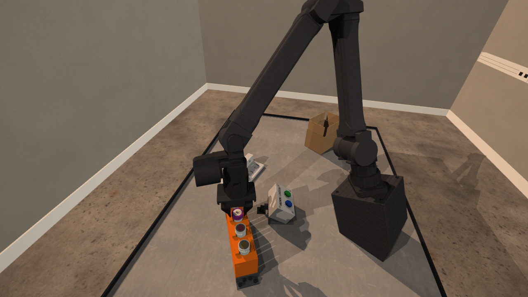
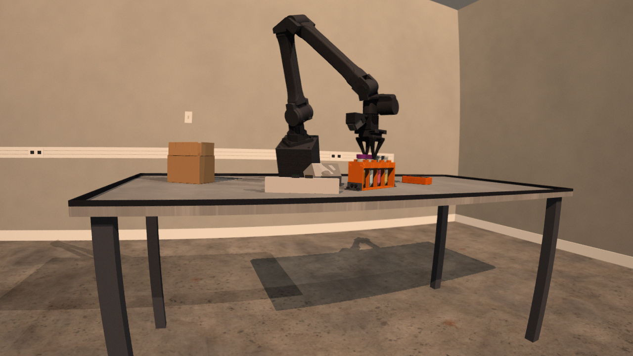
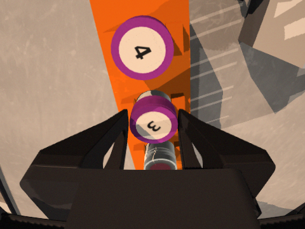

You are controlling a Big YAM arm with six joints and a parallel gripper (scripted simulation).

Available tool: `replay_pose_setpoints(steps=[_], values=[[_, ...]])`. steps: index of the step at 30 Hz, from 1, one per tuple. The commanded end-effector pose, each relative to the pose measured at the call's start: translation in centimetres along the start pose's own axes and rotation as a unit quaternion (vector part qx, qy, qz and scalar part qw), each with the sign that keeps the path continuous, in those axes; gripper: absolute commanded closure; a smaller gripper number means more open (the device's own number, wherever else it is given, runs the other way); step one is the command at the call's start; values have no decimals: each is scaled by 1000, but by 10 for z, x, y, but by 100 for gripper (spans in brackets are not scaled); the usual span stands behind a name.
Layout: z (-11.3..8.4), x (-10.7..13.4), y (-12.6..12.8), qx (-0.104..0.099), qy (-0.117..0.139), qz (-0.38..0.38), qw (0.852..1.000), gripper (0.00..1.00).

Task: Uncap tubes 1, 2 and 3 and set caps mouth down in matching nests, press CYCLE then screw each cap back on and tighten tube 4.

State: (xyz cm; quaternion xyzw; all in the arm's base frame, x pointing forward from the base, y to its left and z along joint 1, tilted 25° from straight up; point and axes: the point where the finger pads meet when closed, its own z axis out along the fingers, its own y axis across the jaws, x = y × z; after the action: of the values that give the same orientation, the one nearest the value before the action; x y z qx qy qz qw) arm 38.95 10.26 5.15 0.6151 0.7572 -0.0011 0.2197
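Note:
The orange decapping station (image 1: 245, 266) (image 2: 356, 172) (image 3: 105, 19) holds the tubes. Tube 1 (image 1: 243, 246) and tube 2 (image 1: 240, 229) (image 3: 160, 156) stand uncapped. Purple cap 3 (image 1: 237, 213) (image 3: 154, 125) is on tube 3; purple cap 4 (image 3: 142, 49) is on tube 4. My gripper (image 3: 152, 116) (image 2: 371, 156) is around cap 3, fingers narrowly open, with thin gaps visible beside the cap. The white cap tray (image 2: 302, 186) is mostly hidden by the arm in the top view; caps 1 and 2 and the lamps cannot be seen.
The housing (image 1: 277, 206) with the blue CYCLE key (image 1: 288, 203) and green READY key (image 1: 287, 193) stands between station and arm base. A cardboard box (image 1: 319, 138) (image 2: 190, 168) stands at the far end. An orange block (image 2: 416, 180) lies beyond the station.

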Motion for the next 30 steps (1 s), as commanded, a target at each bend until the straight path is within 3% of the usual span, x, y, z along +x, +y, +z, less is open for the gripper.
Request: replay_pose_setpoints(steps=[1,12,13,18,24,30], values=[[-4,0,10,-9,2,3,1000,100],[-4,0,10,-9,2,3,1000,100],[5,-2,6,-1,0,-25,1000,100],[4,-1,6,-1,0,-101,995,100],[4,-1,6,0,0,-248,969,100],[4,-1,6,0,1,-389,921,100]])
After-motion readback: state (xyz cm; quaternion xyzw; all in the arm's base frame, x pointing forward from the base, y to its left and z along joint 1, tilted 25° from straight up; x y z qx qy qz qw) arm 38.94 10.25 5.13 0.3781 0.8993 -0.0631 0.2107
